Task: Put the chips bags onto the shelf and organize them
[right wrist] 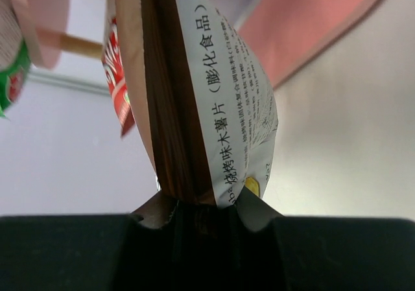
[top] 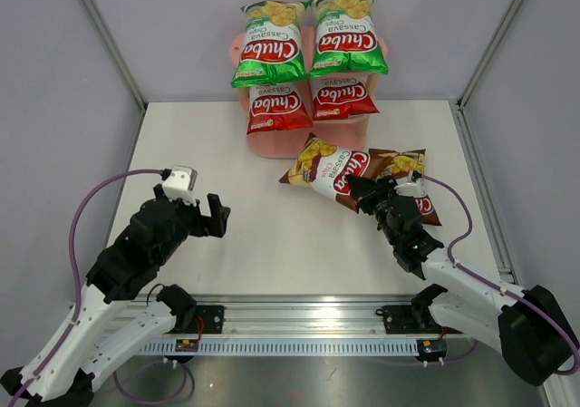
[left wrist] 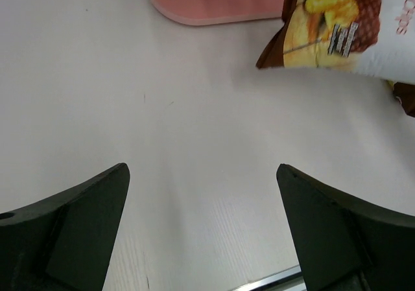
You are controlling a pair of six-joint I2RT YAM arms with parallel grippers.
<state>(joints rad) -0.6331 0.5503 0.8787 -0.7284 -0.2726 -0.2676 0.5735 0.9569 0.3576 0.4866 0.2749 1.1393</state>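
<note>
The pink shelf (top: 268, 142) stands at the back. Two green chips bags (top: 267, 43) (top: 347, 33) lie on its top board and two red ones (top: 275, 108) (top: 343, 95) on the board below. My right gripper (top: 362, 189) is shut on the end of a dark brown bag (top: 328, 168), held edge-on in the right wrist view (right wrist: 194, 103), just in front of the shelf's bottom board. A second brown bag (top: 408, 176) lies on the table under the right arm. My left gripper (top: 217, 217) is open and empty over bare table, left of the bags.
White table with grey enclosure walls on three sides. In the left wrist view the shelf's bottom board (left wrist: 220, 2) and the held brown bag's corner (left wrist: 337, 35) lie ahead. A metal rail (top: 290, 325) runs along the near edge.
</note>
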